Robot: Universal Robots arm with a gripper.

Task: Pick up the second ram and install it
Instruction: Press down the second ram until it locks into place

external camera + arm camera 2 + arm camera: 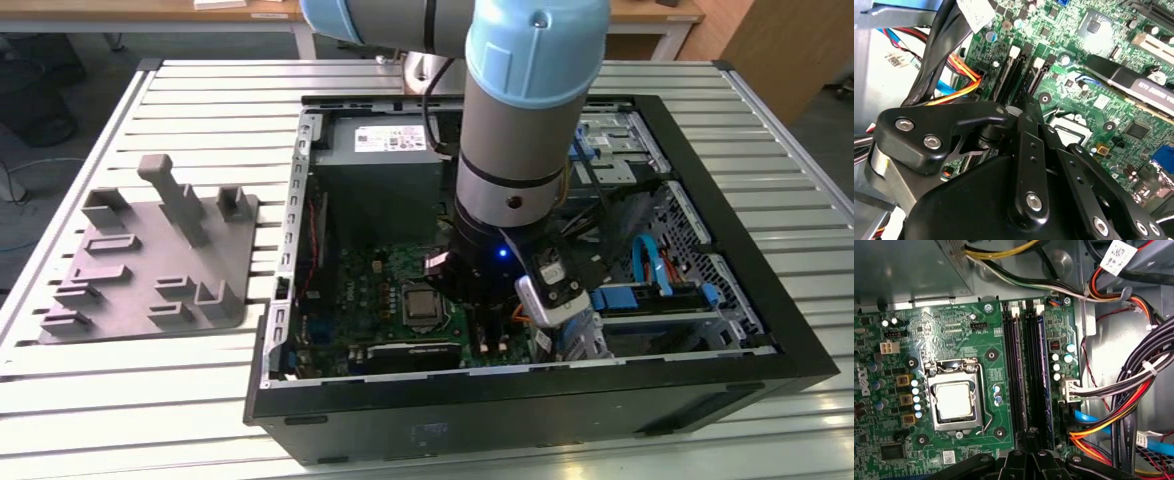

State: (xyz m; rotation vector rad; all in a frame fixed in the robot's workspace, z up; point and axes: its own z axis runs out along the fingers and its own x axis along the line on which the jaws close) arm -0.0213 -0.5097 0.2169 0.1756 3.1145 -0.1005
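Note:
My gripper point(461, 270) is down inside the open computer case point(534, 400), over the motherboard's row of long black memory slots point(1015, 365). In both wrist views its fingertips point(1026, 117) look pressed together at the near end of the slots, so the gripper point(1029, 437) reads as shut. A slim stick with a bluish top edge point(1043, 365) stands on edge in the slot nearest the cables. I cannot tell whether it is the second ram, or whether the fingers touch it.
The processor socket point(954, 400) lies beside the slots. Bundles of black, orange and blue cables point(1124, 390) crowd the other side. A grey power supply point(380, 140) sits at the case's back. A grey holder tray point(147, 260) rests on the slatted table at the exterior view's left.

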